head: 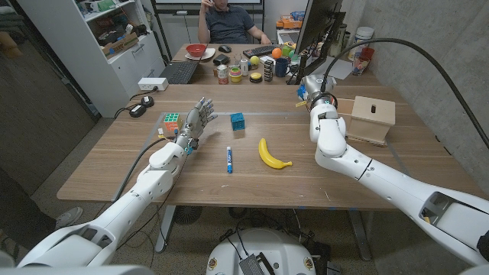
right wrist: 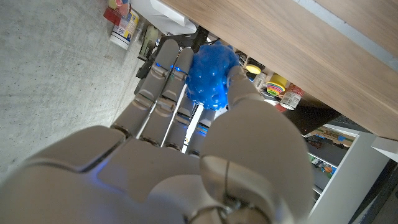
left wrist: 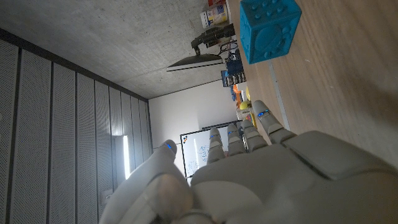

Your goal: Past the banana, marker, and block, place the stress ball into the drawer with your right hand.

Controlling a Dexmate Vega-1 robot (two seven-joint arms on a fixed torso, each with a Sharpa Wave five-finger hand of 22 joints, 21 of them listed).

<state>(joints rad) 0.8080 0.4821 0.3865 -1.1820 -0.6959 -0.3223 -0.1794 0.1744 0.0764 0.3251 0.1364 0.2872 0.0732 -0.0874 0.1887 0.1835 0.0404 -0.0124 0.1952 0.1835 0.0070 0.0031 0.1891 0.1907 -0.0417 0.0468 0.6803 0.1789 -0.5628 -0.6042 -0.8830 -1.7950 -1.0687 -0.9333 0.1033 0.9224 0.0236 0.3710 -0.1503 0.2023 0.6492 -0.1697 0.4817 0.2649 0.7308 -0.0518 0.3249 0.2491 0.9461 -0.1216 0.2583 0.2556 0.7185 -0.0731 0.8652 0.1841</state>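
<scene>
My right hand [head: 313, 88] is raised over the table's far right part and grips the blue stress ball [right wrist: 211, 73] between thumb and fingers [right wrist: 163, 81]. A bit of the ball's blue [head: 301, 94] peeks out at the hand. The wooden drawer box [head: 372, 119] stands just right of that hand. The banana [head: 273, 155], the blue marker [head: 228, 159] and the blue block [head: 238, 122] lie mid-table. My left hand [head: 195, 119] is held up left of the block [left wrist: 268, 28], fingers [left wrist: 239, 138] apart and holding nothing.
A Rubik's cube [head: 171, 122] sits left of my left hand. A second desk behind holds a laptop [head: 180, 72], cups, fruit and a monitor [head: 317, 30], with a person [head: 227, 21] seated there. A black cable [head: 397, 47] arcs over the drawer box.
</scene>
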